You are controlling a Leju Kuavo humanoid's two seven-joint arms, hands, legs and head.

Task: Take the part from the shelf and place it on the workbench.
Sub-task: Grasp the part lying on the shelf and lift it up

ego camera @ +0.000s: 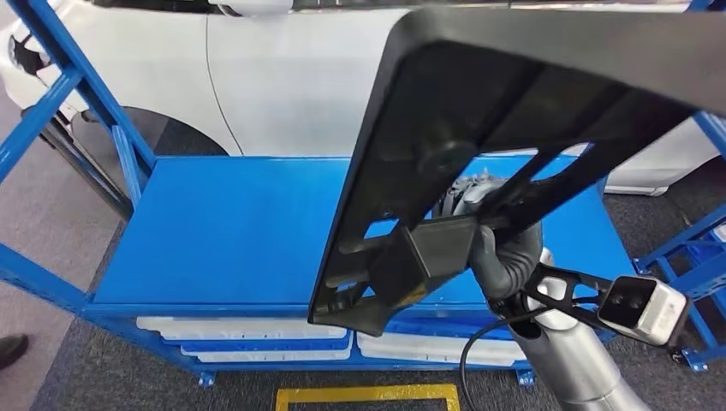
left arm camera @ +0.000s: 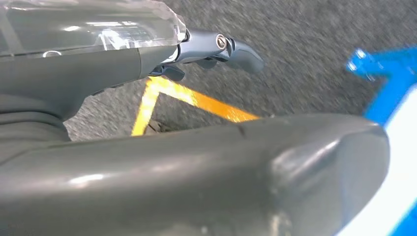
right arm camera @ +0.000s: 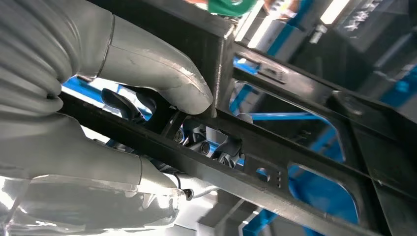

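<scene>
A large black plastic frame part [ego camera: 445, 145] with ribs and cut-outs is lifted above the blue shelf [ego camera: 223, 231], tilted and close to the head camera. My right hand [ego camera: 501, 244] grips its lower bars from underneath. In the right wrist view the thick grey thumb [right arm camera: 162, 78] presses on a black bar of the part [right arm camera: 295, 147] and the darker fingers wrap the other side. My left hand [left arm camera: 216, 49] hangs over grey carpet with its fingers holding nothing.
The shelf's top board is bare; white bins [ego camera: 248, 330] sit on the level below. A white car [ego camera: 282, 68] stands behind the shelf. Yellow floor tape [ego camera: 368, 396] marks the carpet in front. More blue racking [ego camera: 693, 257] stands at the right. A shoe [ego camera: 10, 349] shows at far left.
</scene>
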